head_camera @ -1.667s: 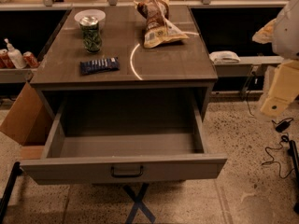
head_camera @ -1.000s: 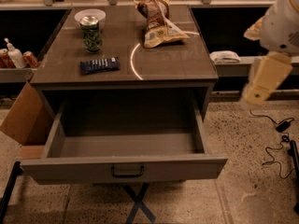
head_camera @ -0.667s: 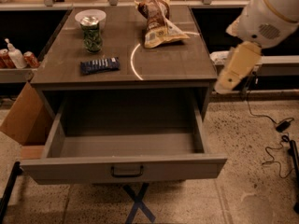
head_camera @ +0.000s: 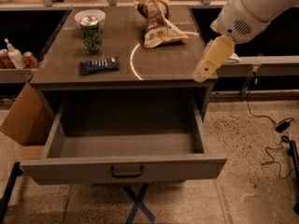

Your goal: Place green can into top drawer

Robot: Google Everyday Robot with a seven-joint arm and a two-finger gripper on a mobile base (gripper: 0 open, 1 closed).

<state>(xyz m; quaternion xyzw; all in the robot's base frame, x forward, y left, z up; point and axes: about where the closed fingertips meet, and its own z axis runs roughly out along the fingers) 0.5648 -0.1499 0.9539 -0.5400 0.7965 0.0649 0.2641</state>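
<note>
The green can (head_camera: 92,33) stands upright at the back left of the tabletop, just in front of a white bowl (head_camera: 89,15). The top drawer (head_camera: 126,164) is pulled out wide under the tabletop; its inside shows nothing in it, and its dark bar handle (head_camera: 127,172) sits at the centre of the front panel. My gripper (head_camera: 208,65) hangs at the table's right edge, above the drawer's right rear corner and far to the right of the can. It holds nothing that I can see.
A chip bag (head_camera: 159,24) lies at the back right of the tabletop and a blue snack bar (head_camera: 99,65) lies in front of the can. A cardboard box (head_camera: 23,120) leans at the left. Red cans (head_camera: 31,59) and a white bottle (head_camera: 14,55) stand on a left shelf. Cables (head_camera: 275,141) lie on the floor at right.
My arm has swung in from the far right, moving left to the table's right edge. The can, drawer and other objects have not moved.
</note>
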